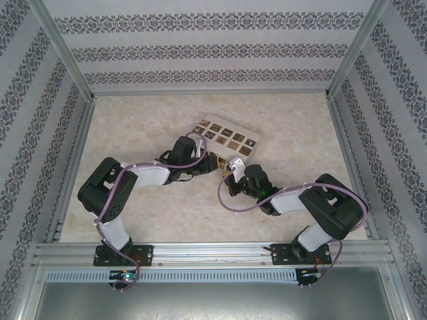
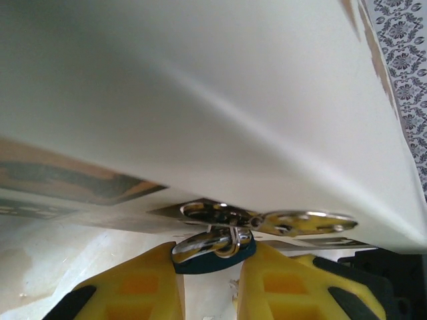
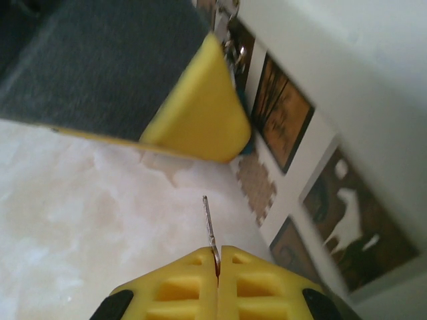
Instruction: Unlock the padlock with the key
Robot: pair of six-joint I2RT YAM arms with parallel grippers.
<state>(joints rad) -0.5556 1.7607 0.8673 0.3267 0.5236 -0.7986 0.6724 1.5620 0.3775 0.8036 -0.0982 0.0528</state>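
Note:
The tiny blue padlock (image 2: pixel 212 259) hangs by its silvery shackle (image 2: pixel 230 240) from the metal hasp (image 2: pixel 267 221) on the cream patterned box (image 2: pixel 200 100). My left gripper (image 2: pixel 212 267) is shut on the padlock's blue body, one yellow finger on each side. My right gripper (image 3: pixel 217 253) is shut on the thin metal key (image 3: pixel 209 223), whose blade points up toward the lock but stays a short way below it. In the right wrist view a left finger (image 3: pixel 197 110) covers the padlock except for a blue sliver (image 3: pixel 248 145). From above, both grippers (image 1: pixel 210 164) (image 1: pixel 231 176) meet at the box's near edge.
The patterned box (image 1: pixel 223 139) lies mid-table on the pale marbled tabletop (image 1: pixel 133 127). Patterned walls and metal frame rails enclose the table on three sides. A purple cable (image 1: pixel 223 197) loops beside the right arm.

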